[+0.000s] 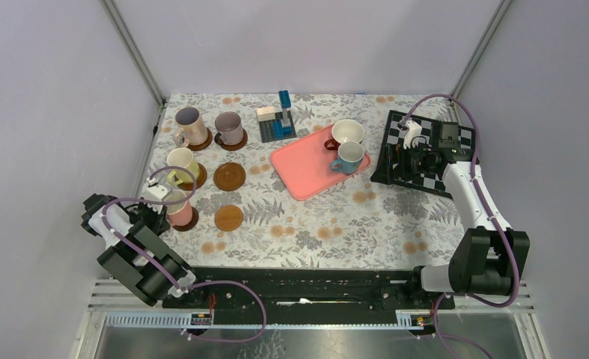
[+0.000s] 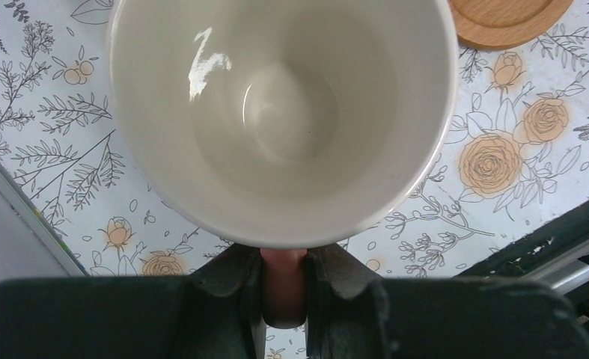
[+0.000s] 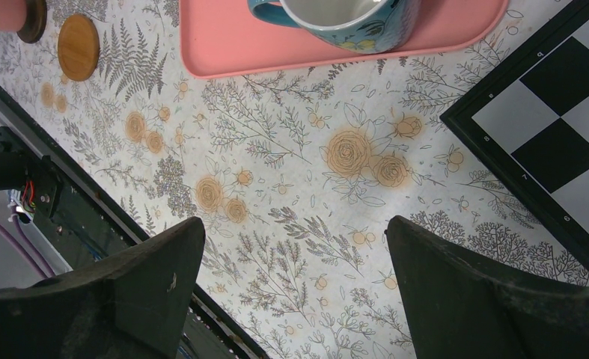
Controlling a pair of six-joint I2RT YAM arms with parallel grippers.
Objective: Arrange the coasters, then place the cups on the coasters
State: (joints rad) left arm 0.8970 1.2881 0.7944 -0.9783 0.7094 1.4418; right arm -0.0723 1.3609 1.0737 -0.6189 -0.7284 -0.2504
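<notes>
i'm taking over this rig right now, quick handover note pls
Left gripper: shut on the handle of the salmon mug, which is over the near-left coaster; can't tell if it is fully set down.
Right gripper: open, empty, above the table by the chessboard.
Done: six coasters laid out; pale pink mug, mauve mug and yellow mug are on theirs.
Left to do: release the salmon mug; move the white mug and blue mug from the tray to the middle-right coaster and near-right coaster.
</notes>
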